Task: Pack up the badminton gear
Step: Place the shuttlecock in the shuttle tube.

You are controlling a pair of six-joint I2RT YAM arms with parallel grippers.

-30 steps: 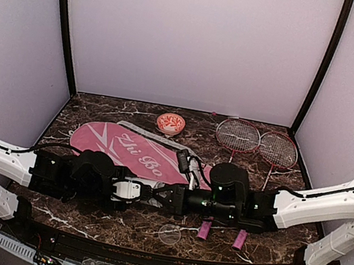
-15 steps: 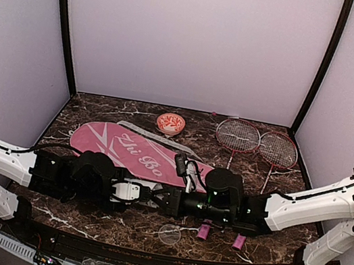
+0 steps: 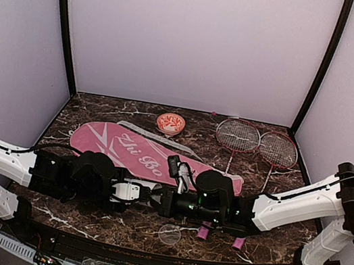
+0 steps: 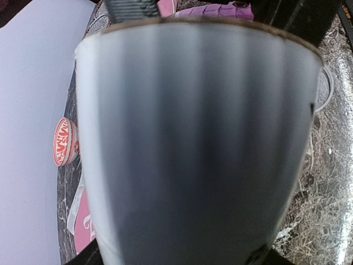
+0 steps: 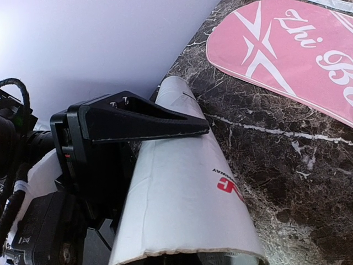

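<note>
Looking across the dark marble counter (image 3: 91,112), I saw the pink racket cover (image 3: 126,145) lying flat left of centre and two red-framed rackets (image 3: 238,135) at the back right. My left gripper (image 3: 133,191) clamped the long white tube (image 5: 182,182) above the counter's front; my right gripper (image 3: 154,197), fully closed, sat at the tube's end.

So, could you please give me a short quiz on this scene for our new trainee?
1. True or false: the two red-framed rackets lie inside the pink "Zhi Bo" racket cover.
2. Which pincer clamps the long white cardboard tube? A the left pincer, B the right, C neither.
3. What stands just beyond the cover's far edge?
Key: 1 false; 2 A; 3 the small red-and-white patterned bowl.
</note>
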